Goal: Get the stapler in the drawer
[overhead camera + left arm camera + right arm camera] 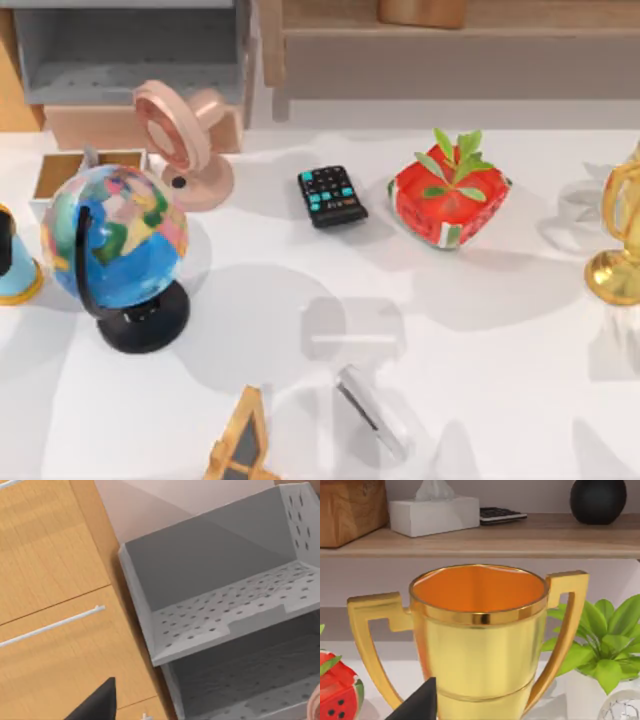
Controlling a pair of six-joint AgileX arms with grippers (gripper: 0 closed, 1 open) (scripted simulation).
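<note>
Nothing done yet — the stapler [372,412] lies untouched on the white table [500,330] at about six o'clock in the top view, well apart from the drawer [70,172], which sits shut in the wooden cabinet at the upper left edge. Grasp, carry and drop are all left.

Left wrist view offers the grey shelf unit [225,610] beside wooden cabinet fronts; right wrist view gives the gold trophy [477,640] close up. A dark tip edges each wrist view, so how far either gripper's fingers are parted — cannot tell.
</note>
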